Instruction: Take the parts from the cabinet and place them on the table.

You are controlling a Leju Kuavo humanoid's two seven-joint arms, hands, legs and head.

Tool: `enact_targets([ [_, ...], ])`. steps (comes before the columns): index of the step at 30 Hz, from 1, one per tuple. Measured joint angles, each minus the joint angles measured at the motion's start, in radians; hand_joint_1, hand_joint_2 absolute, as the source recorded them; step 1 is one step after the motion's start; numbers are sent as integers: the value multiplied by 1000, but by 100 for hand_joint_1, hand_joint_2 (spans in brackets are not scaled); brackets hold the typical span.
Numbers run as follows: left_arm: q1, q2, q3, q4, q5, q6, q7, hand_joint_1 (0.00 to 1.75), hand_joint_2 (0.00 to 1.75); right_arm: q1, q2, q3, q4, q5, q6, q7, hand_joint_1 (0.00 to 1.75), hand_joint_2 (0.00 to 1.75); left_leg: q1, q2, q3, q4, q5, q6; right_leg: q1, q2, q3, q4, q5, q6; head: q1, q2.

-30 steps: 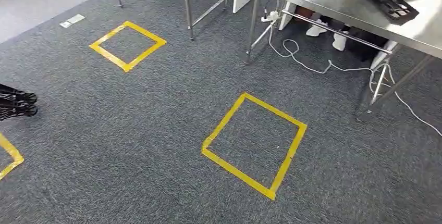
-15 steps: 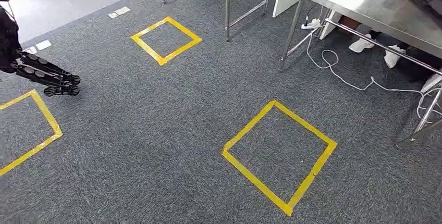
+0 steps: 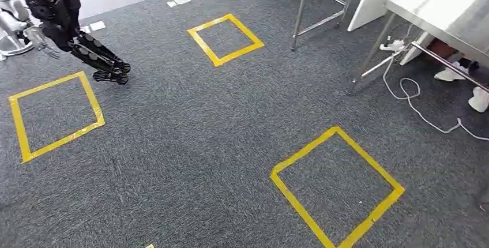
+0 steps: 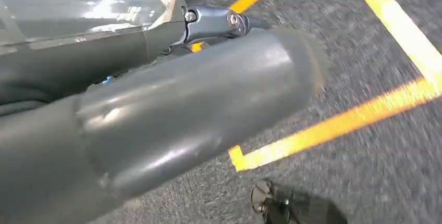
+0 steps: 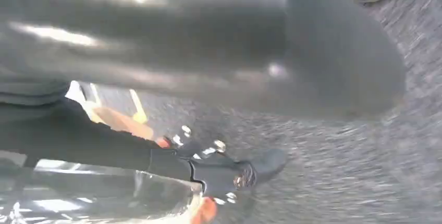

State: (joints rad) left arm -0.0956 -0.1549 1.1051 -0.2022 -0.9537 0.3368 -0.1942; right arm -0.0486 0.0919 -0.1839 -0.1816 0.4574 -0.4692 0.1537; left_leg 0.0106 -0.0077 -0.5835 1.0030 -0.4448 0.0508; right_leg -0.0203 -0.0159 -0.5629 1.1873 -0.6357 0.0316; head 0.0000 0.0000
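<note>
My head camera looks down and forward from high up over grey carpet [image 3: 190, 144] marked with yellow tape squares [image 3: 337, 187]. Both my wrist cameras sit very close behind their hands, aimed at the floor; all three views share that carpet and tape.

tape squares [image 3: 226, 39]: two whole | white shoes [image 3: 450, 74]: two, seemingly | metal table [image 3: 438, 6]: one
</note>
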Motion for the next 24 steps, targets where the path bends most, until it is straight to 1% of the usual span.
enact_targets([
  [1,0,0,0,0,0,0,1,0,0,2,1,2,0,3,0,4,0,0,-4,-15,0,0,-1,2,0,7,-48,82,-26,-2,1,0],
  [2,0,0,0,0,0,0,3,0,0,3,1,5,0,6,0,6,0,0,-7,-32,1,0,-2,3,4,11,-79,129,-30,1,1,0],
  [3,0,0,0,0,0,0,5,0,0,4,1,8,0,7,0,7,0,0,-10,-50,3,1,-2,3,6,13,-83,120,-13,7,0,0],
  [4,1,0,0,0,0,0,6,0,0,5,1,10,0,7,0,9,0,0,-12,-66,5,1,-2,3,8,16,-67,68,21,13,1,0],
  [5,1,-1,0,0,0,0,6,0,0,6,1,10,0,7,0,9,0,0,-13,-84,8,1,-2,3,11,26,-31,-27,72,19,1,0],
  [6,1,-1,0,0,0,0,6,0,0,5,0,11,0,8,0,9,0,0,-13,-96,10,1,-3,2,11,51,4,-119,114,20,1,0],
  [7,0,-3,0,1,0,0,6,0,0,7,-2,12,1,8,0,9,0,0,-16,-107,7,4,-4,0,11,99,20,-183,136,15,2,0],
  [8,-2,-3,0,1,0,0,6,0,0,6,-2,13,1,8,0,9,0,0,-19,-120,7,6,-8,-6,12,91,20,-189,143,0,1,0],
  [10,4,-3,0,1,0,0,6,0,0,-1,-1,16,1,9,0,9,0,0,-17,-137,4,6,-7,-13,15,76,27,-187,141,-12,1,0],
  [11,8,-3,0,2,0,0,7,0,0,-5,-1,16,1,9,0,9,0,0,-17,-146,0,6,-5,-18,13,64,35,-189,145,-19,-1,0],
  [12,9,-2,0,2,0,0,8,0,0,-7,1,17,1,10,1,9,0,0,-15,-123,-3,18,-14,-19,-3,51,39,-197,152,-28,-2,0],
  [13,9,-2,0,2,0,0,9,0,0,-4,2,17,1,12,1,9,0,0,-20,-54,-14,45,-37,-24,2,40,41,-198,150,-31,-2,0],
  [14,7,-2,0,2,1,0,10,0,0,-1,3,18,1,16,1,9,0,0,-17,-22,-41,98,-73,-31,4,27,43,-197,147,-40,-10,0],
  [15,5,-3,0,2,1,0,10,0,0,3,5,18,1,18,2,10,0,0,-12,-8,-76,171,-111,-36,8,13,45,-197,145,-45,-8,0],
  [16,5,-3,0,2,1,0,10,0,0,4,6,19,1,21,2,13,0,0,-7,-4,-118,250,-143,-42,11,-5,44,-197,143,-47,-9,0],
  [17,5,-3,0,2,4,0,11,0,0,5,6,20,1,25,2,16,0,0,0,0,-147,303,-154,-48,11,-19,44,-197,142,-49,-9,0],
  [18,7,-2,1,2,9,0,13,0,0,4,7,23,1,29,3,18,0,0,5,3,-150,304,-140,-52,11,-32,44,-197,141,-50,-8,0],
  [19,8,-2,2,2,11,0,15,0,0,3,8,27,1,34,3,22,0,0,12,8,-129,257,-106,-58,9,-43,45,-197,138,-47,-10,0],
  [20,8,-1,2,2,11,2,16,0,0,3,11,31,1,40,3,24,0,0,18,19,-85,175,-62,-65,7,-54,49,-196,135,-43,-10,0],
  [21,8,1,2,2,13,3,17,0,0,4,14,36,1,46,3,27,0,0,23,43,-33,82,-23,-69,6,-63,54,-196,130,-37,-10,0],
  [22,6,-1,2,2,13,3,18,0,0,3,14,39,1,50,3,27,0,0,23,90,-4,27,-27,-69,13,-74,61,-194,125,-29,-11,0],
  [23,4,-2,2,2,13,4,18,0,0,4,15,42,1,54,4,27,0,0,19,89,0,23,-21,-63,21,-81,52,-192,119,-20,-6,0],
  [24,2,-2,2,2,17,9,19,0,0,3,16,45,1,61,4,30,0,0,14,74,-2,29,-26,-52,20,-86,58,-196,117,-15,-4,0],
])
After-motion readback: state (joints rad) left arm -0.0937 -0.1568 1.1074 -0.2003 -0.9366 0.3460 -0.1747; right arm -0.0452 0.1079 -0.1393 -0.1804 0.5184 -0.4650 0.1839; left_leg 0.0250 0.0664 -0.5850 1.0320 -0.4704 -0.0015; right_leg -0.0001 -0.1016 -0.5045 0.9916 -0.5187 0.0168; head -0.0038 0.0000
